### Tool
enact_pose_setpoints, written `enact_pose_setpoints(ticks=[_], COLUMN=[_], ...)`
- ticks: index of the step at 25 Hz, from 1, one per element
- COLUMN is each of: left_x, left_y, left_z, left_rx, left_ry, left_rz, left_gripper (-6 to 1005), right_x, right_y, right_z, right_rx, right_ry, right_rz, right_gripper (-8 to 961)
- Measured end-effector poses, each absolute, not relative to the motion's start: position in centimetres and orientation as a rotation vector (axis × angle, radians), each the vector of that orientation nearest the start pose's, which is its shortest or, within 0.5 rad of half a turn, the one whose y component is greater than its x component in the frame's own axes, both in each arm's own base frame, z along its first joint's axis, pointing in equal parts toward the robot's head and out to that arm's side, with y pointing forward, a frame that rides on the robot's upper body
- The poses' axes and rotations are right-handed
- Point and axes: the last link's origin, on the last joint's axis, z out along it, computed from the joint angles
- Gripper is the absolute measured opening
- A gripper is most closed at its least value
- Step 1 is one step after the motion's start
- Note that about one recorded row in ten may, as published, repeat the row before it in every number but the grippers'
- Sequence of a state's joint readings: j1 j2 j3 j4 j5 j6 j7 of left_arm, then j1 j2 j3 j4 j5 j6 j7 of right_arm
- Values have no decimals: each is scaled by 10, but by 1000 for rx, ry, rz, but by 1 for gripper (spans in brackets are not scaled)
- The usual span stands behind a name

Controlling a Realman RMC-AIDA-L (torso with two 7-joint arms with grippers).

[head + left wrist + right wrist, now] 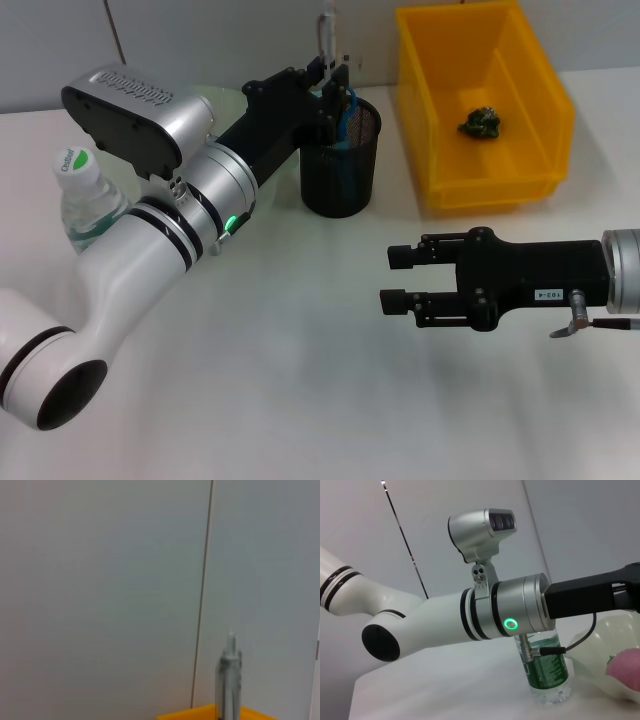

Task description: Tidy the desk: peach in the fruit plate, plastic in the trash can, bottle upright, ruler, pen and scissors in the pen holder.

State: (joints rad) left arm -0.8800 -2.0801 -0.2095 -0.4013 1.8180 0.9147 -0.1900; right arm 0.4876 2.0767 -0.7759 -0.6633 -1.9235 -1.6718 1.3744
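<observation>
White surface (300, 400) w/ a pale grey wall (100, 580) behind. Yellow bin (485, 105) at the back holds a dark crumpled plastic scrap (481, 122). Black mesh pen holder (341, 160) stands just left of it. Water bottle (85, 195) is upright at far left; peach (625, 667) lies in the pale fruit plate (600, 655). Left claw (335, 80) reaches over the pen holder, clamped on a silver pen (228, 680) held vertical. Right claw (400, 278) hovers low over the surface, fingers apart, pointing left.

Left arm stretched forward, its tool (335, 85) raised, right tool (398, 278) level, fingers parted
</observation>
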Motion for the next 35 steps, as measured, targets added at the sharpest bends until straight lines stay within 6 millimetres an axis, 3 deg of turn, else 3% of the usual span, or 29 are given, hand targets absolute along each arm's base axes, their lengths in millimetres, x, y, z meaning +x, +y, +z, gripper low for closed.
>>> enact_pose_setpoints(ticks=[4, 14, 22, 23, 28, 29, 31, 33, 35], left_x=[-146, -142, -144, -157, -170, -186, -186, -221, -232], left_y=[394, 388, 371, 353, 341, 330, 330, 307, 304], left_z=[-114, -118, -118, -108, -99, -88, -88, -66, -60], left_rx=[-2124, -2155, -2229, -2298, -2360, -2400, -2400, -2553, -2633], left_ry=[-493, -481, -506, -526, -546, -576, -576, -606, -620], left_rz=[-923, -943, -1054, -1169, -1232, -1279, -1279, -1270, -1208], left_gripper=[300, 563, 776, 783, 800, 798, 796, 793, 791], right_x=[254, 256, 258, 259, 260, 260, 261, 262, 264], right_y=[307, 307, 307, 307, 304, 304, 302, 301, 298], right_z=[-5, -4, 0, 2, 7, 7, 9, 11, 14], right_rx=[-2830, -2819, -2804, -2805, -2826, -2826, -2847, -2853, -2860], right_ry=[593, 603, 606, 604, 598, 598, 601, 606, 625], right_rz=[817, 815, 820, 819, 822, 822, 816, 815, 816], right_gripper=[631, 632, 631, 631, 632, 632, 632, 632, 632])
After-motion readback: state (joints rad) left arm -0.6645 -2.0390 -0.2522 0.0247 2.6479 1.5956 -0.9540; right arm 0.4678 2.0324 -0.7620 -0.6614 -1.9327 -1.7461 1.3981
